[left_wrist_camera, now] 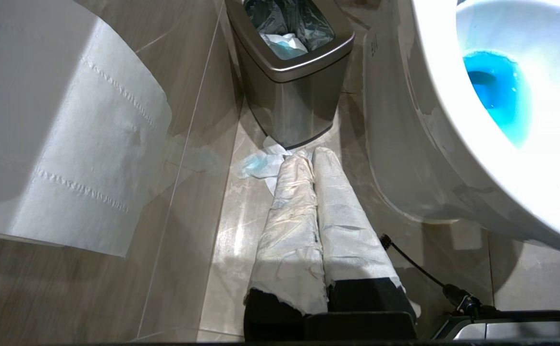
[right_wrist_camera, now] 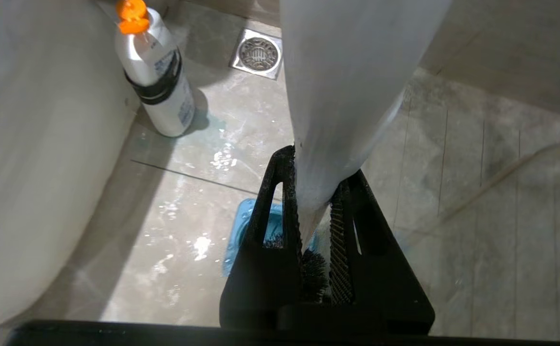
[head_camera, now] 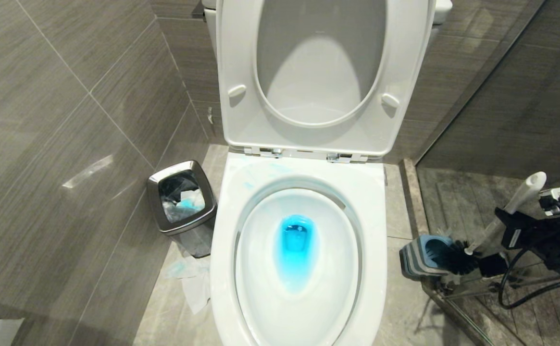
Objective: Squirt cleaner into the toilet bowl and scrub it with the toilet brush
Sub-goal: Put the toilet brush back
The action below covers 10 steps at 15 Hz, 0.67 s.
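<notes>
Between right fingers [right_wrist_camera: 316,211], toilet brush [head_camera: 510,211] handle

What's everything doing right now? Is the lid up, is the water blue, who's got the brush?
toilet bowl: seat and lid up, pale blue streaks on the rim.
cleaner: in the bowl, water vivid blue.
toilet brush: tilted, bristles at its holder's mouth.
right gripper: shut on the brush handle.
left gripper: shut, holding nothing.
bin: open, tissues inside.
bottle: upright on the floor.
</notes>
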Available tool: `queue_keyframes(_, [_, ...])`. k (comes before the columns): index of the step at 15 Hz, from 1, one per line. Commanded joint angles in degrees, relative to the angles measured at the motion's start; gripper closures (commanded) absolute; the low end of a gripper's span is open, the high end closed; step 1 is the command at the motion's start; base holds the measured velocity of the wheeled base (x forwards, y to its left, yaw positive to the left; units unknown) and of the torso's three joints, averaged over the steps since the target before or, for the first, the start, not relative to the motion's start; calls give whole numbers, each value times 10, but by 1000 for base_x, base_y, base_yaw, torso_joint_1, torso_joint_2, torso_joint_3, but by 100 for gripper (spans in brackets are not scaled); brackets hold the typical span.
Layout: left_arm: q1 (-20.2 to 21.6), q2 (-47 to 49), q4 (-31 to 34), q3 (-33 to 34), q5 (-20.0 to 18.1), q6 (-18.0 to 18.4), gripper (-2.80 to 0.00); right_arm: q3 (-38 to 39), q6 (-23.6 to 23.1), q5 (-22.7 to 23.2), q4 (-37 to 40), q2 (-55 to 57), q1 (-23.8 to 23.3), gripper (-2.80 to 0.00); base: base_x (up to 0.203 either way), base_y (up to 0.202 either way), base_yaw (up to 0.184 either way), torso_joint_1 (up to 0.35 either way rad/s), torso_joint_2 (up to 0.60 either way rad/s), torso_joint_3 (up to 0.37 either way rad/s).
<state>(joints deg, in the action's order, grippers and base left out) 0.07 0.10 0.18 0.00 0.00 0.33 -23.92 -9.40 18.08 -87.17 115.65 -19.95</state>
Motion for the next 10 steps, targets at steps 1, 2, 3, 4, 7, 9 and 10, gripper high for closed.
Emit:
queue_keyframes(1, [0, 0, 0, 0, 0, 0, 0, -20, -6, 2, -5, 33, 5, 0, 0, 0, 0, 0, 0, 0])
queue_keyframes(2, [0, 0, 0, 0, 0, 0, 0, -26, -8, 2, -5, 40, 6, 0, 0, 0, 0, 0, 0, 0])
queue_keyframes(3, [0, 0, 0, 0, 0, 0, 0, -33, -9, 2, -5, 44, 6, 0, 0, 0, 0, 0, 0, 0])
queue_keyframes(4, [0, 0, 0, 0, 0, 0, 0, -41, -8, 3, -5, 49, 7, 0, 0, 0, 0, 0, 0, 0])
queue_keyframes(7, [0, 0, 0, 0, 0, 0, 0, -64, -7, 4, -5, 58, 12, 0, 0, 0, 0, 0, 0, 0])
queue_keyframes(9, [0, 0, 0, 0, 0, 0, 0, -74, -5, 4, -5, 60, 20, 0, 0, 0, 0, 0, 0, 0])
queue_keyframes(10, [0, 0, 0, 0, 0, 0, 0, -74, -4, 4, -5, 61, 27, 0, 0, 0, 0, 0, 0, 0])
